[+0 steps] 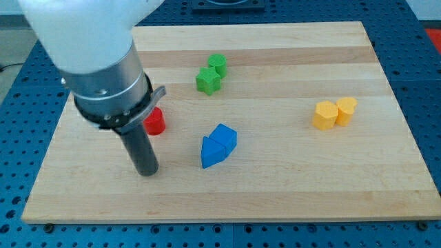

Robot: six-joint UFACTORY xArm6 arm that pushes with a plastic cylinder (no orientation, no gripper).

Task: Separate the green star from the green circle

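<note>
The green star (207, 80) lies near the board's top middle, touching the green circle (218, 63), which sits just up and to its right. My tip (147, 172) rests on the board at the lower left, well below and to the left of both green blocks. A red block (154, 122) sits just right of the rod, above the tip.
Two blue blocks, a cube (224, 136) and a triangle (211, 153), touch each other at the board's middle. Two yellow blocks (324, 115) (346, 109) touch at the right. The wooden board (275, 200) lies on a blue perforated table.
</note>
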